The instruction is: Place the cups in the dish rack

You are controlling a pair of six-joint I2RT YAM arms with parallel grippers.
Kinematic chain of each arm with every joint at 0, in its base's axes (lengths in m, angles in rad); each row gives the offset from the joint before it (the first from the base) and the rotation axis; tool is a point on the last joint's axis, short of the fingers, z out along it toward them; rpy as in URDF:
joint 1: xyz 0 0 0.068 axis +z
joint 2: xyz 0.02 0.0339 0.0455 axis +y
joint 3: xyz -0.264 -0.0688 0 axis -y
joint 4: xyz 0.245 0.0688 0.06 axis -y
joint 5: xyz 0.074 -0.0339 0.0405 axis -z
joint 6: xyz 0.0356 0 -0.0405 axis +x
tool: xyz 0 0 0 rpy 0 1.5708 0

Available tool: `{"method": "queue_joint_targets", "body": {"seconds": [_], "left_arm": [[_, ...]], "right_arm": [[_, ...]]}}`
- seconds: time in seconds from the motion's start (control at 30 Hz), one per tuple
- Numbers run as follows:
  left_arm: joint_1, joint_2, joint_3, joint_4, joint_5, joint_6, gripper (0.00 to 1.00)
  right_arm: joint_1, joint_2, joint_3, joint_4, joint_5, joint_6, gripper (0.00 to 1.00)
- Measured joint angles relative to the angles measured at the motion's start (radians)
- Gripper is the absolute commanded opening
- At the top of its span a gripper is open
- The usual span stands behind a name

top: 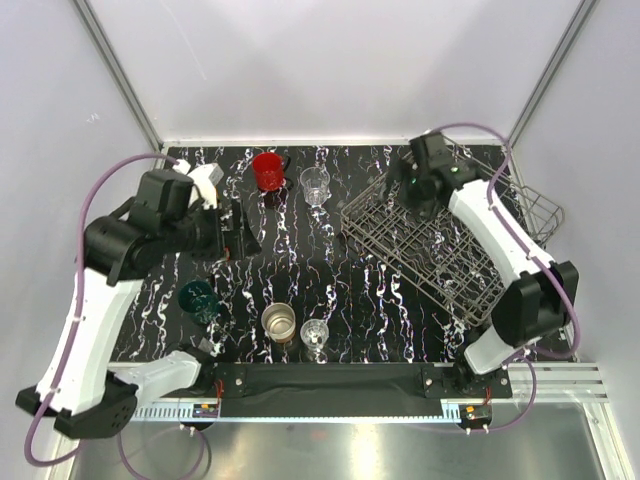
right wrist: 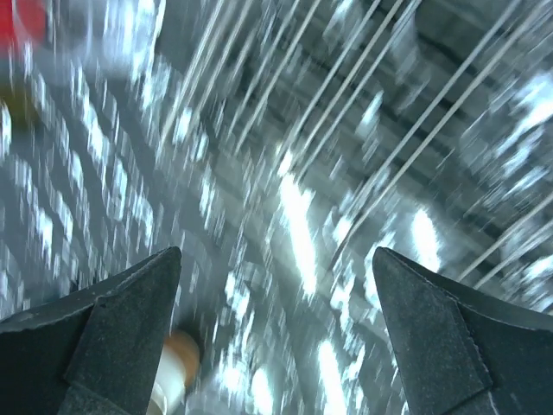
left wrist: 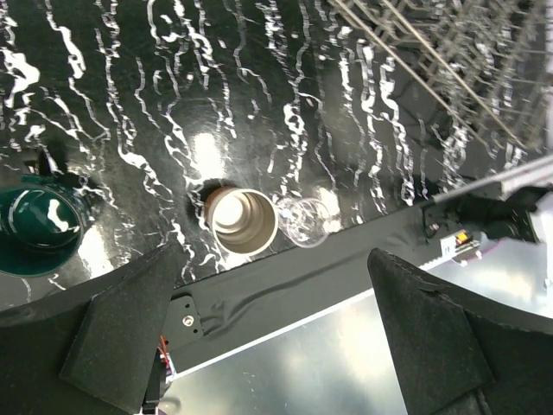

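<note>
On the black marbled table stand a red mug (top: 267, 170) and a clear glass (top: 315, 185) at the back. Toward the front are a dark teal cup (top: 197, 298), a brown-and-cream cup (top: 279, 322) and a second clear glass (top: 314, 337). The grey wire dish rack (top: 430, 250) lies at the right. My left gripper (top: 238, 238) hovers open and empty left of centre. Its wrist view looks down on the teal cup (left wrist: 34, 225), the brown-and-cream cup (left wrist: 244, 222) and the glass (left wrist: 302, 223). My right gripper (top: 403, 187) hangs open above the rack's far left corner, nothing between its fingers. Its wrist view is blurred rack wires (right wrist: 389, 112).
The rack's side basket (top: 537, 210) juts out at the far right. A black strip (left wrist: 285, 277) and a metal ledge (left wrist: 346, 354) run along the table's near edge. A blurred orange-and-cream shape (right wrist: 173, 372) shows beside my right gripper's left finger.
</note>
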State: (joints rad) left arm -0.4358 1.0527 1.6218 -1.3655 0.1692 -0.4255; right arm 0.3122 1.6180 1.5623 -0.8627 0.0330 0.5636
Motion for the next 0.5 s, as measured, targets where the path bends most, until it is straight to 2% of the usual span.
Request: {"method": "queue_joint_targets", "body": {"seconds": [0.1,0.27,0.5], "left_arm": [[-0.003,0.084,0.045,-0.006,-0.029,-0.002,0.99],[0.006,0.227,0.137,-0.004,-0.058,-0.038,0.99],[0.124,0.4,0.157,0.008,-0.043,-0.185,0.98]], "right_arm": [[0.069,-0.05,-0.079,-0.04,-0.063,0.033,1.0],[0.08,-0.161,-0.182,-0.134,-0.125,0.063,1.0],[0.08,-0.352,-0.186,-0.218,-0.197,0.022,0.99]]}}
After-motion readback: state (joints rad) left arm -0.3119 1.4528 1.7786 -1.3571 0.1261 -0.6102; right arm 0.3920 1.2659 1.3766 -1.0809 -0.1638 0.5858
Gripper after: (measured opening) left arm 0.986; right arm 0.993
